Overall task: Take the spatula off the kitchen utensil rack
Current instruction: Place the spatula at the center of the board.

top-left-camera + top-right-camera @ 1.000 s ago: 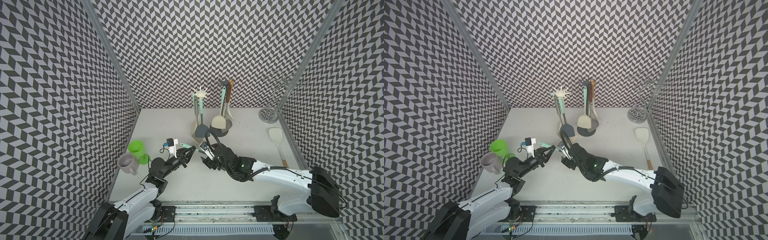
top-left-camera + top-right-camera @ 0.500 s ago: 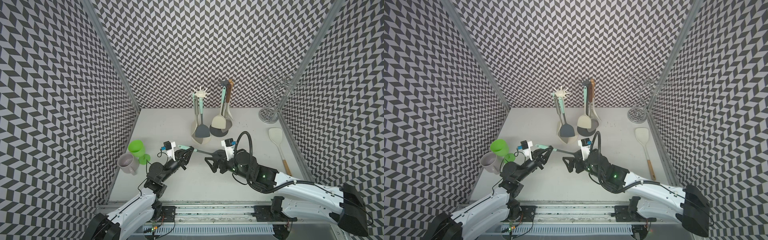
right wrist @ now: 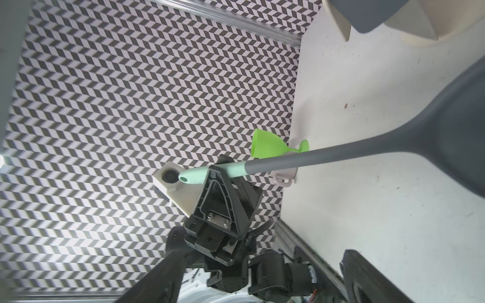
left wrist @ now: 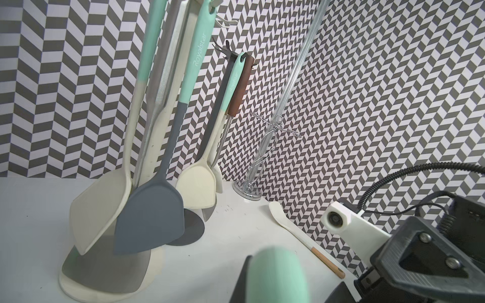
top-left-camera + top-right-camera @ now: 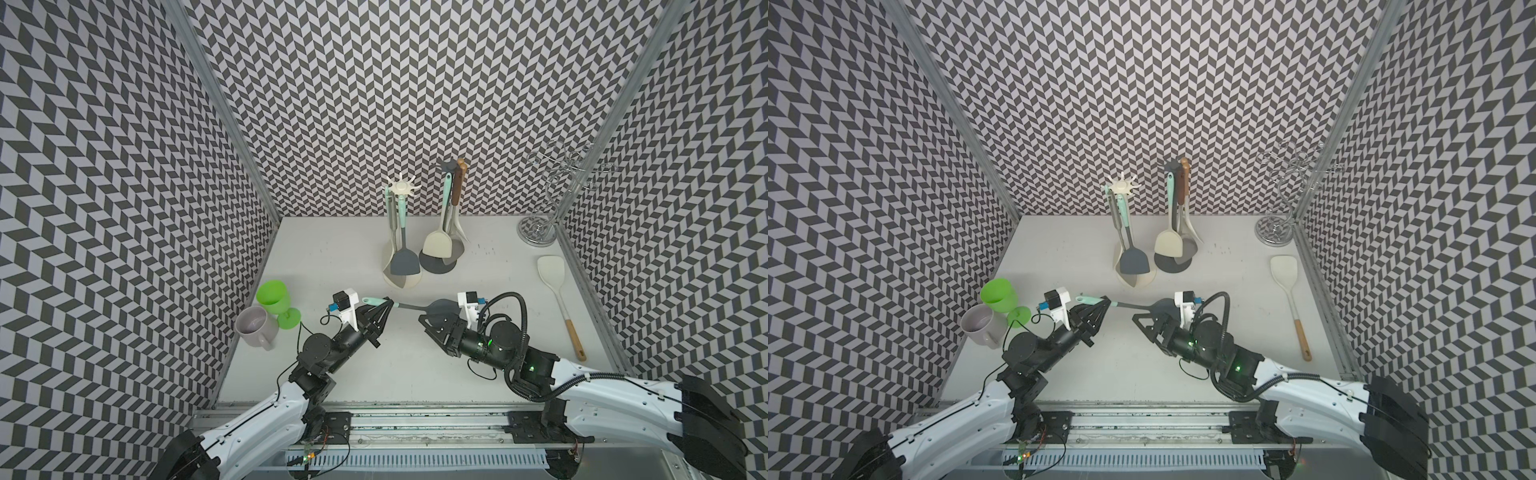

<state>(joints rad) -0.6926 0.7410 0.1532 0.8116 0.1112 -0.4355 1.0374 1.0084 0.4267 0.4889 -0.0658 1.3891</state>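
Observation:
The spatula (image 5: 409,306) (image 5: 1128,306) has a mint handle and a grey blade, and hangs level above the table in both top views, off any rack. My left gripper (image 5: 388,306) (image 5: 1105,305) is shut on its mint handle (image 4: 278,278). The right wrist view shows that grip and the grey shaft (image 3: 315,157). My right gripper (image 5: 430,323) (image 5: 1144,325) is open just beside the blade (image 5: 441,307), with nothing between its fingers (image 3: 162,275). The cream kitchen utensil rack (image 5: 411,283) (image 4: 86,291) stands behind with a grey spatula (image 5: 404,264) hanging on it.
A dark rack (image 5: 436,266) with a cream spatula (image 5: 437,249) stands next to the cream one. A green goblet (image 5: 272,297) and a mug (image 5: 253,326) sit at the left wall. Another cream spatula (image 5: 552,282) lies at the right, below a wire stand (image 5: 538,228).
My right arm has drawn back to the right, from the spatula's handle to its blade end, with jaws wide. The left gripper has kept hold of the handle, lifting it a little.

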